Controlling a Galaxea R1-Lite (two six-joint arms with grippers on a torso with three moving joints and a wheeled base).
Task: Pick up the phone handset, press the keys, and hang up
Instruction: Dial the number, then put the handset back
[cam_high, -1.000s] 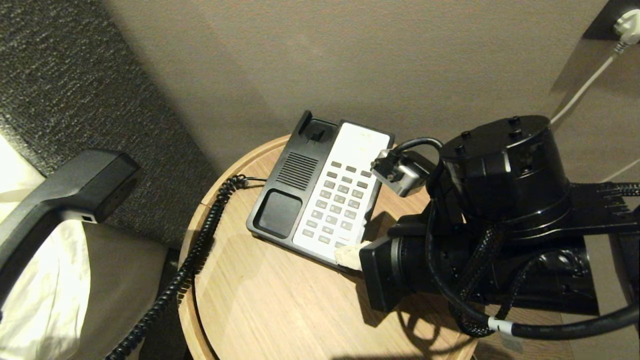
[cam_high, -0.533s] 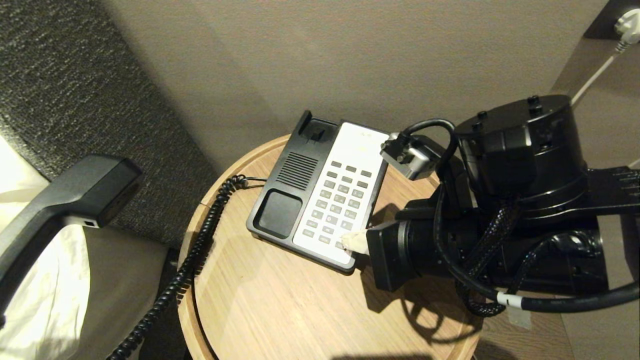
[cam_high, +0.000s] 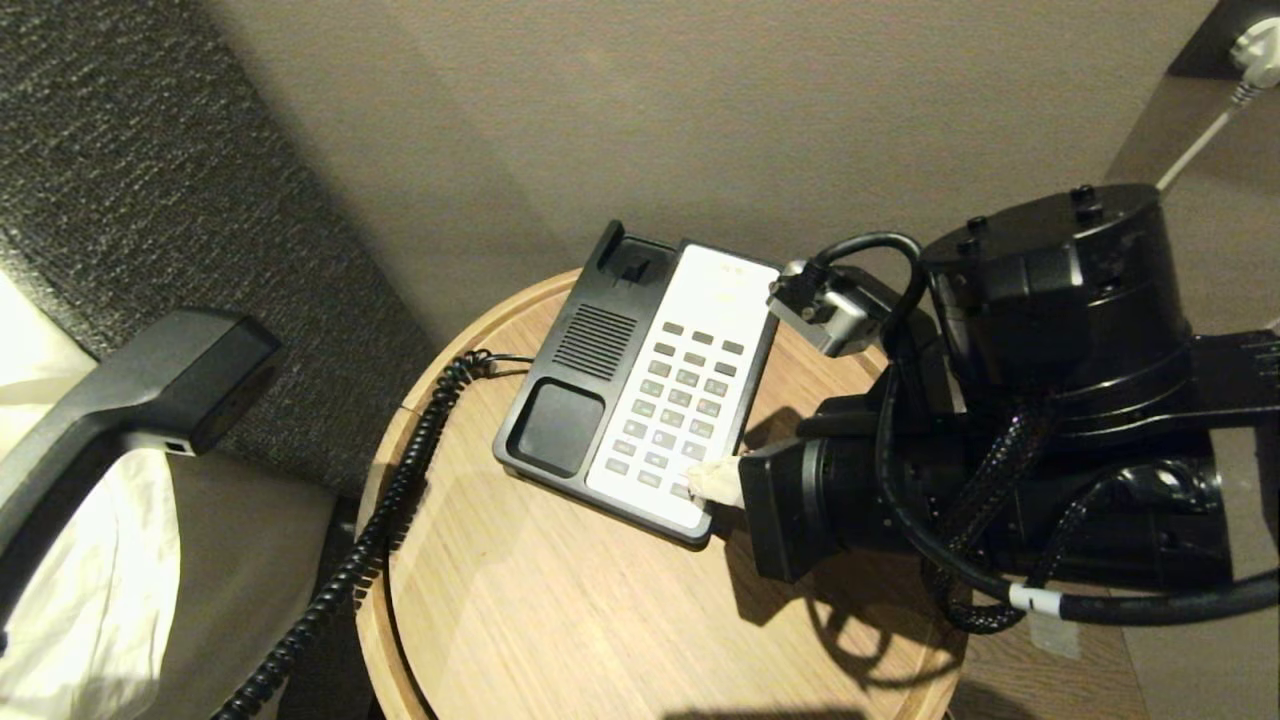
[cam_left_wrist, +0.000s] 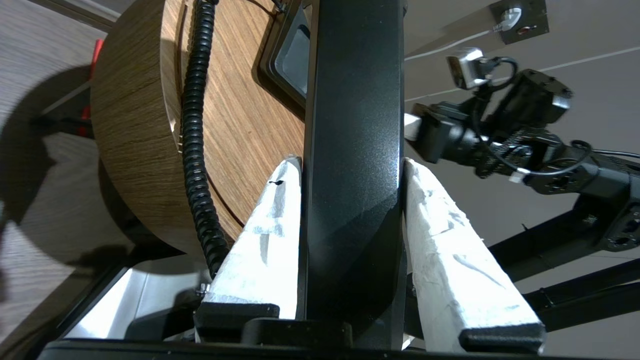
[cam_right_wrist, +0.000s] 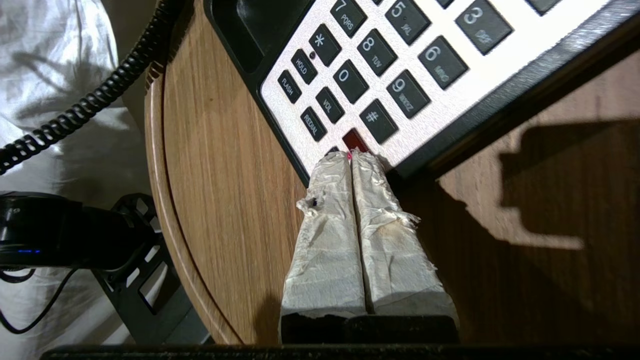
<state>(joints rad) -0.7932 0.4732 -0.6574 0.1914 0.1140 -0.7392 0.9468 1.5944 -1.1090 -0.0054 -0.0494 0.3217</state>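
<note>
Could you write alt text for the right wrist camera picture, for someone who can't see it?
The robot's right hand, its two white-wrapped fingers pressed together, has its tips at a red key on the near edge of a phone base standing on a round wooden table.

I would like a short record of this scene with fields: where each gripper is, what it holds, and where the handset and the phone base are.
left gripper: shut on the long black plastic phone handset, held off the table's left side
right gripper: shut, empty, tips together at the keypad's near edge by a red key
black-and-white phone base: on the round wooden table, cradle empty
black coiled cord: hangs over the table's left edge
</note>
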